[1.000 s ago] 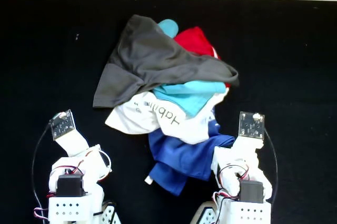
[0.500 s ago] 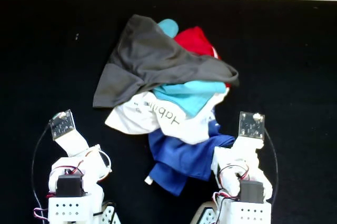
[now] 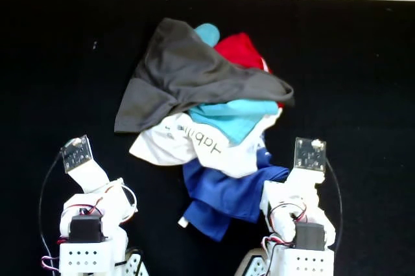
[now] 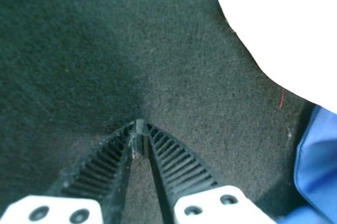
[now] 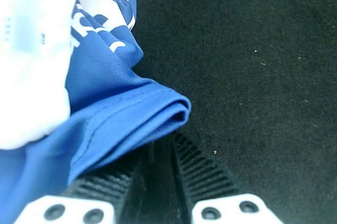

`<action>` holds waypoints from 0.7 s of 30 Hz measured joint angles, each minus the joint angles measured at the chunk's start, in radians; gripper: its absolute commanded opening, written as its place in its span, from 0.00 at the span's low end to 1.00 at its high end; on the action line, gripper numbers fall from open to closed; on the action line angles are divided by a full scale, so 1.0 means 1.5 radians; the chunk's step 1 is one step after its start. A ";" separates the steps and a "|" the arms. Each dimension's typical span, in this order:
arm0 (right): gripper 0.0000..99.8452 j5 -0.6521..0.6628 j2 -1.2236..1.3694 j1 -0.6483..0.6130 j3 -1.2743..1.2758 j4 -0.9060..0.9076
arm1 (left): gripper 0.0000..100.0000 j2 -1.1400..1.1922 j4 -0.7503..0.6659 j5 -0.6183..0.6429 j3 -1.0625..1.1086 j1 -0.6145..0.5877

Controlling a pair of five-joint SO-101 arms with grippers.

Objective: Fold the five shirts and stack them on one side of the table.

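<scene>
Five shirts, unfolded, in one heap at the middle of the table [image 3: 363, 81]; no stack has been started on either side. The grey shirt [image 3: 188, 75] drapes across the top, probably thrown on last. The red shirt [image 3: 240, 49] and teal shirt [image 3: 230, 117] show from under it. The white shirt [image 3: 194, 143] spreads below them, and the blue shirt [image 3: 224, 195] lies lowest and nearest the arms. All are creased and overlapping, so judged none is folded yet.

The left arm [image 3: 91, 185] rests tucked back at the near edge, apart from the heap. The left gripper [image 4: 138, 129] has its fingers pressed together on nothing, over bare table. The right arm [image 3: 298, 192] is tucked likewise. The right gripper [image 5: 164, 148] has its fingers closed, with no cloth seen between them. A fold of the blue shirt lies over one finger [image 5: 105, 179]. Both poses look like a parked start, which leaves the heap free.
</scene>
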 measured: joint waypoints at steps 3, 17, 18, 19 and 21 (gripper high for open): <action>0.03 0.000 0.000 0.000 0.000 0.000 | 0.01 0.000 0.000 0.000 0.000 0.000; 0.03 0.000 0.000 0.000 0.000 0.000 | 0.02 0.000 -0.004 0.000 0.000 0.000; 0.03 0.000 0.000 0.000 0.000 0.000 | 0.03 0.000 -0.019 0.001 0.000 0.000; 0.03 0.000 0.000 0.000 0.000 0.000 | 0.06 0.000 -0.034 0.001 0.000 0.000; 0.03 0.000 0.000 0.000 0.000 0.000 | 0.14 0.000 -0.052 0.001 0.000 0.000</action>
